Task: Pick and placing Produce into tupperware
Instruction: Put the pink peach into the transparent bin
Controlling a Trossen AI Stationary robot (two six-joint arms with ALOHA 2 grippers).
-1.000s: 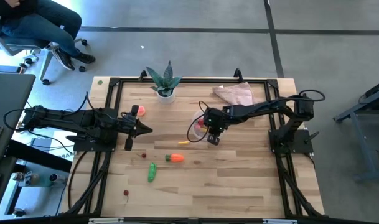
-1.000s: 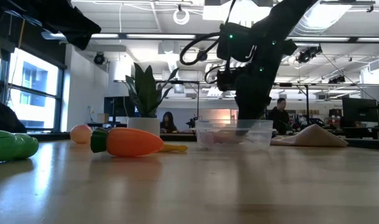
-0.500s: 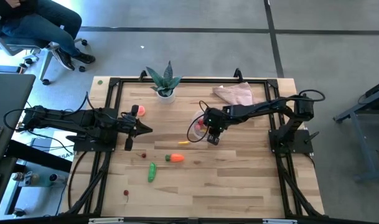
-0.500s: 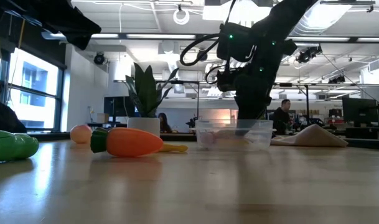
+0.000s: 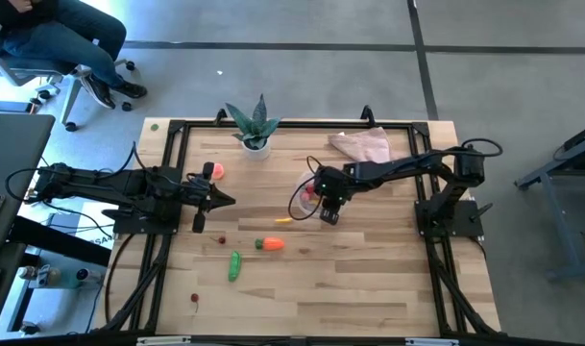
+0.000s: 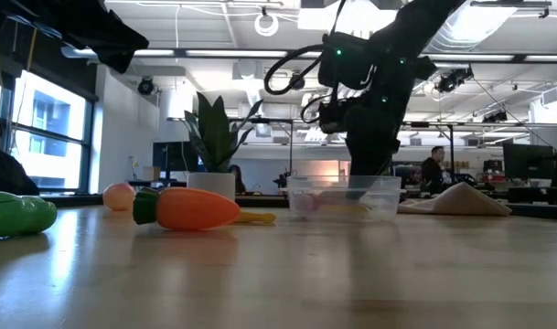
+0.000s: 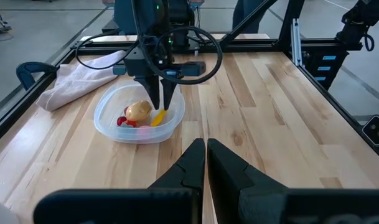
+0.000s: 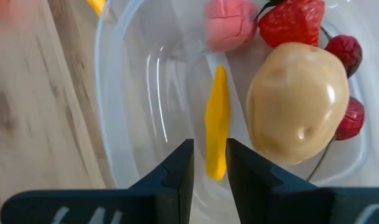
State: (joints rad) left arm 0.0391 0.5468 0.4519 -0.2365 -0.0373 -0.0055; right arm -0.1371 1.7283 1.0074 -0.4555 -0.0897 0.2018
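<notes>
Right gripper (image 8: 208, 163) parted just above yellow slice (image 8: 216, 121), released inside tupperware (image 7: 108, 121) beside potato (image 8: 296, 102). Judged light, stiff, slippery; best pinched across narrow middle.

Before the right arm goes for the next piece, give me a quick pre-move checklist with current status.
1. Yellow piece lies inside the tupperware: ok.
2. Right gripper is free of the yellow piece, fingers slightly apart above it: ok.
3. Tupperware upright on the table: ok.
4. Left gripper parked shut, away from the tupperware: ok.
5. Produce left outside: carrot, green piece, peach, another yellow piece, two cherries: not ok, still to place.
6. Lift path clear of the tupperware rim: cannot tell.
</notes>
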